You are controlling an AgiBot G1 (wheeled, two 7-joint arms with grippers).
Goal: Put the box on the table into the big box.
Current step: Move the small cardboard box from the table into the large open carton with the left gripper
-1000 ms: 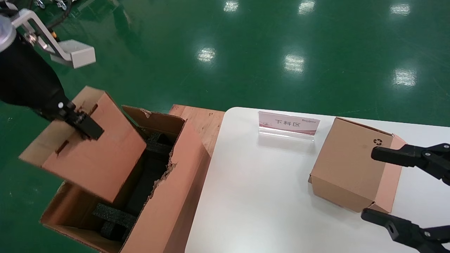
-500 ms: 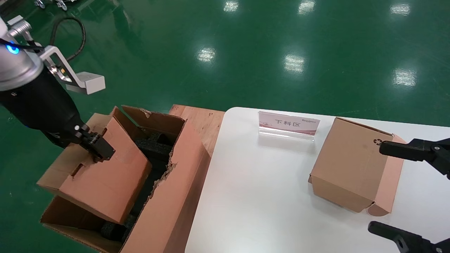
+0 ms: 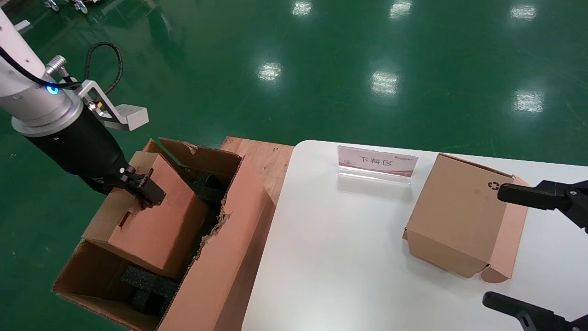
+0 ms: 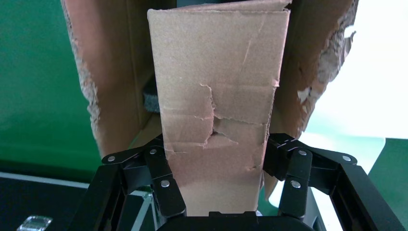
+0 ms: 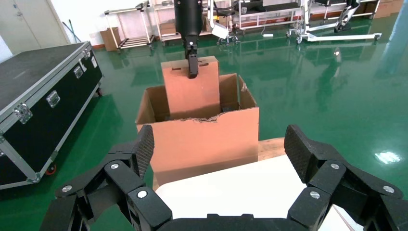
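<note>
Cardboard is the matter in hand: the left claw is clamped on the upper edge of the box, which hangs tilted, its lower part already inside the big box above the black foam blocks. In my judgement the sound course is to lower it straight, clear of the ragged torn wall, and let go only once it is seated on the foam. On the desk the right claw stands wide apart about the marked box, gripping nothing.
</note>
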